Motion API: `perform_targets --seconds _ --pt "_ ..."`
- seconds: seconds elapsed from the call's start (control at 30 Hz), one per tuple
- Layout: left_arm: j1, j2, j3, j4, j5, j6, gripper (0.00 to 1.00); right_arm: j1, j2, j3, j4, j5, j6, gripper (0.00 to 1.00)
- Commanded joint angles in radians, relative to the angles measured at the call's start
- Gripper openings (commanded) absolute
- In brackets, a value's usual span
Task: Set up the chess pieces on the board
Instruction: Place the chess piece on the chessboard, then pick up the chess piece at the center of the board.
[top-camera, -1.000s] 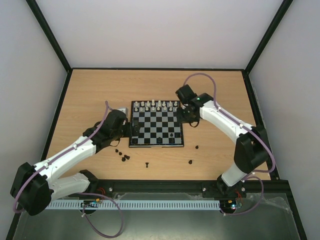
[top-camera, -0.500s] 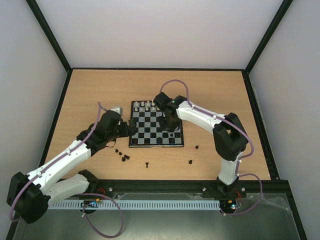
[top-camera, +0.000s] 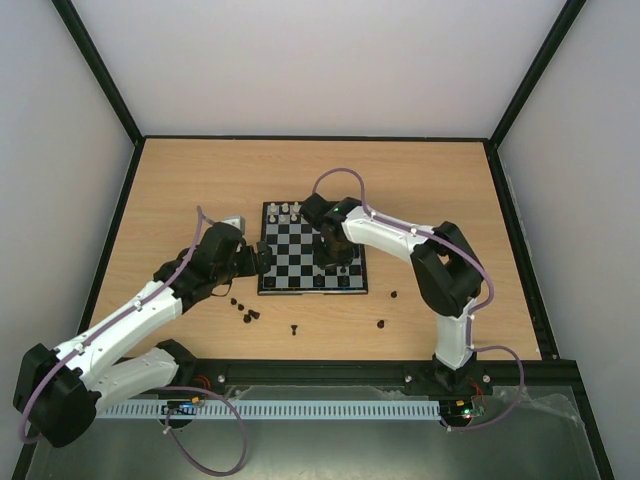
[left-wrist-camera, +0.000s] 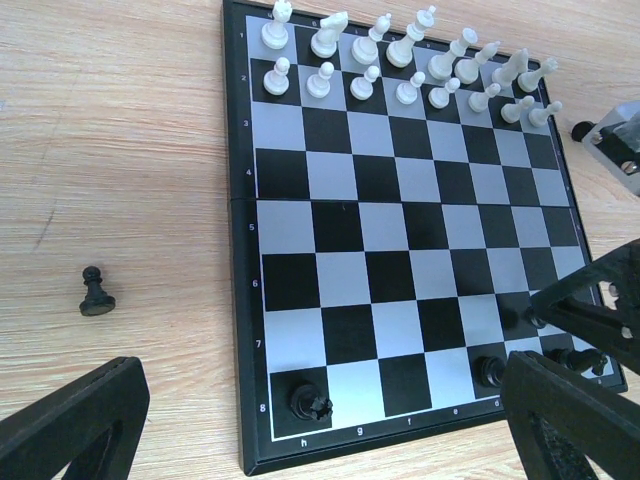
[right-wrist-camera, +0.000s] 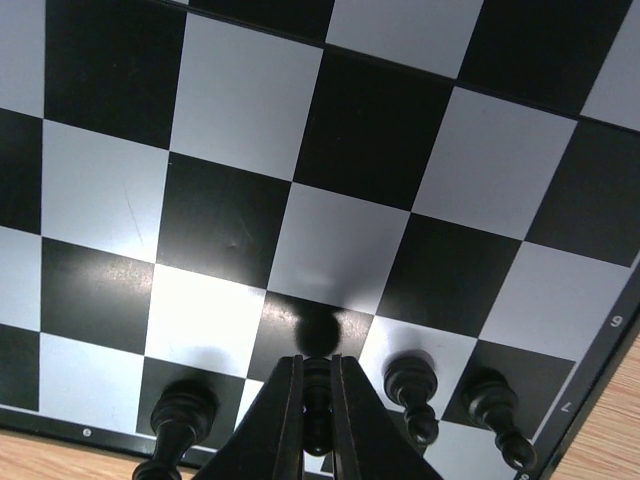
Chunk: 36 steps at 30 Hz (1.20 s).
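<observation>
counting in the left wrist view gives sixteen white pieces (left-wrist-camera: 365, 82) on the board (left-wrist-camera: 340, 225), set in two full rows of eight along one edge. on the opposite side, the right wrist view shows three standing black pieces (right-wrist-camera: 412, 385), two one row in from the edge and one on the edge row. the left wrist view shows one more, the corner black piece (left-wrist-camera: 308, 400), alone at the other end of that row. off the board, on the wooden table (top-camera: 200, 190), the top view shows three single black pieces (top-camera: 381, 323) near the front edge of the board and a tight cluster (top-camera: 245, 312) to the left of them. the number in the cluster cannot be told. the board lies flat near the middle of the table, between the two arms. left gripper (top-camera: 262, 256): jaws spread fully apart, holding nothing, hovering at the left edge of the board; its two fingers (left-wrist-camera: 70, 425) frame the lower corners of its own camera view. right gripper (right-wrist-camera: 317, 365): jaws drawn together and clamped on one held black piece (right-wrist-camera: 317, 410), which sits between the fingertips. this gripper is over the board, above the squares next to the black edge row, with standing pieces on both sides of it. whether the held black piece touches the board cannot be told.
</observation>
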<state>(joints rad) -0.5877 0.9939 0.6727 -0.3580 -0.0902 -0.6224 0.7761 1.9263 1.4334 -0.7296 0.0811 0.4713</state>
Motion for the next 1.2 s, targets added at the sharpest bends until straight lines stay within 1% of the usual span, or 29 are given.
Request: perform_targets --seconds 0.0,0.37,0.43,0.6,0.67,0.73,0.8,0.9,0.97,1.0,1.1,1.17 --pt "0.011 -0.020 -0.014 -0.011 -0.014 -0.003 1.00 0.008 0.032 0.027 -0.027 -0.003 0.003 0.02" --pt "0.016 -0.017 -0.014 -0.009 -0.012 0.002 0.99 0.008 0.055 0.030 -0.004 0.002 0.001 0.08" --pt "0.016 -0.017 -0.014 -0.009 -0.010 0.002 1.00 0.007 0.058 0.035 -0.007 0.001 0.000 0.13" --pt "0.016 -0.016 -0.014 -0.007 -0.008 0.002 0.99 0.008 0.040 0.029 -0.012 0.005 0.001 0.19" --pt "0.016 -0.015 -0.014 -0.005 -0.007 0.002 1.00 0.007 0.026 0.028 -0.022 0.012 0.001 0.23" --pt "0.016 -0.012 -0.013 -0.002 -0.005 0.003 1.00 0.008 -0.005 0.025 -0.028 0.021 0.005 0.27" --pt "0.016 -0.009 -0.014 0.003 -0.001 0.003 1.00 0.007 -0.061 0.010 -0.032 0.045 0.017 0.33" --pt "0.017 -0.002 -0.013 0.011 0.011 0.008 1.00 0.006 -0.182 -0.053 -0.034 0.155 0.050 0.44" --pt "0.016 0.002 -0.013 0.018 0.022 0.012 0.99 -0.004 -0.265 -0.125 -0.034 0.226 0.093 0.50" --pt "0.016 0.004 -0.014 0.022 0.030 0.014 0.99 -0.019 -0.300 -0.169 -0.030 0.231 0.108 0.52" --pt "0.016 0.007 -0.020 0.040 0.055 0.015 0.99 -0.083 -0.414 -0.347 0.021 0.186 0.146 0.53" --pt "0.014 0.012 -0.021 0.047 0.070 0.017 0.99 -0.117 -0.456 -0.427 0.036 0.159 0.158 0.53"
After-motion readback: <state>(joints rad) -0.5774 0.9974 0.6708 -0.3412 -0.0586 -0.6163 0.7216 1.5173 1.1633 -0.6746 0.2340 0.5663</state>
